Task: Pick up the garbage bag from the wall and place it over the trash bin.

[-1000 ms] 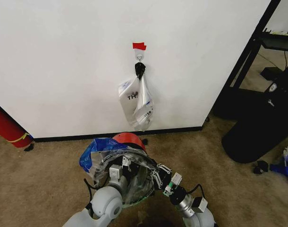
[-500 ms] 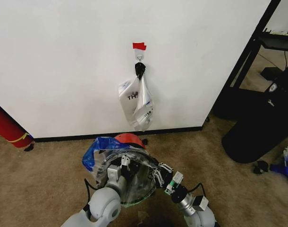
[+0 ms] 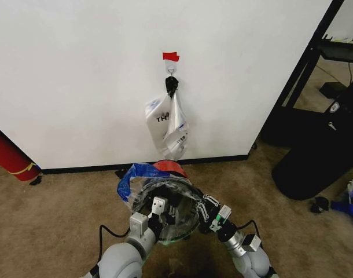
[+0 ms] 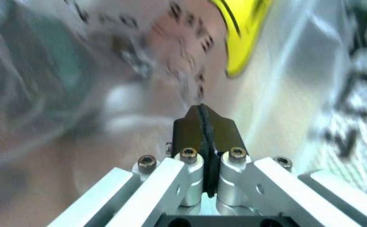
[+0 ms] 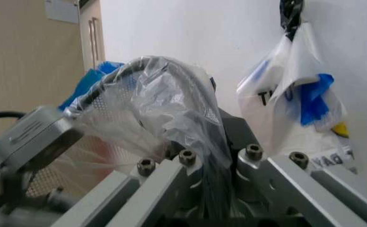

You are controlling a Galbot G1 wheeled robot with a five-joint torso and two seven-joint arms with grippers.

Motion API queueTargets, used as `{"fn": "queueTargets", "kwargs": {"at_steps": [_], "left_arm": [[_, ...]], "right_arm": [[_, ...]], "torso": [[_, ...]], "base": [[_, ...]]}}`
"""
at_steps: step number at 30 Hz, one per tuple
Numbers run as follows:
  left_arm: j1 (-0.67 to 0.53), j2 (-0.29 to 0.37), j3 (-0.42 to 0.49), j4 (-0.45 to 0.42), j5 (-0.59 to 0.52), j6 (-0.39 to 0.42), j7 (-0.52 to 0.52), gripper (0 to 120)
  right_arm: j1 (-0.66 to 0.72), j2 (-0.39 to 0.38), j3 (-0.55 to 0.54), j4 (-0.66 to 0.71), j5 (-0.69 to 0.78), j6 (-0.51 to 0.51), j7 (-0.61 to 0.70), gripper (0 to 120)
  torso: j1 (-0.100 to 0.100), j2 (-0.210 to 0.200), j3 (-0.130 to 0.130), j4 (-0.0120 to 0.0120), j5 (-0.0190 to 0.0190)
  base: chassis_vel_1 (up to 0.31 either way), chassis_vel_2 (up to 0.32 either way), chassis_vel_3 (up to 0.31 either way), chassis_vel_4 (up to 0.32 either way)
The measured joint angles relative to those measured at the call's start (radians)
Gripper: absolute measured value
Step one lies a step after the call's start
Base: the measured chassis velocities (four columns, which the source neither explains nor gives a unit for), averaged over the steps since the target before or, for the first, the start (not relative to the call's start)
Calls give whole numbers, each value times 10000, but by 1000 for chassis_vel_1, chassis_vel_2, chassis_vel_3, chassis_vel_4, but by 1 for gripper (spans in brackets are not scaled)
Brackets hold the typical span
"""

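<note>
From your head view the crinkly blue-patched bag (image 3: 143,176) drapes the round mesh bin (image 3: 168,211) between both grippers, while your left wrist shows its gripper (image 4: 204,124) shut empty inside the bag and your right gripper (image 5: 202,156) clamping plastic.

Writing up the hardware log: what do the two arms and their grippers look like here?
Both arms have rounded light-grey shells, with black cables looping beside them. The left gripper has flat black finger pads on silver aluminium linkages fastened with dark socket-head screws. The right gripper has the same silver linkages and screws, plus green and white fittings near its wrist.
</note>
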Motion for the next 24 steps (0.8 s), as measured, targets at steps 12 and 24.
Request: {"fn": "queueTargets", "kwargs": {"at_steps": [12,24], "left_arm": [[-220,-153,441,246,219,178,119,0],[-759,-388,190,1111,436,-128,24,0]], "right_arm": [[-134,-29,-108,295,-54,2,-122,1],[-325,-6,-364,589,-120,0,-236,1]], "torso": [[0,0,0,0,-1],[0,0,0,0,-1]], "base": [[0,0,0,0],[0,0,0,0]]}}
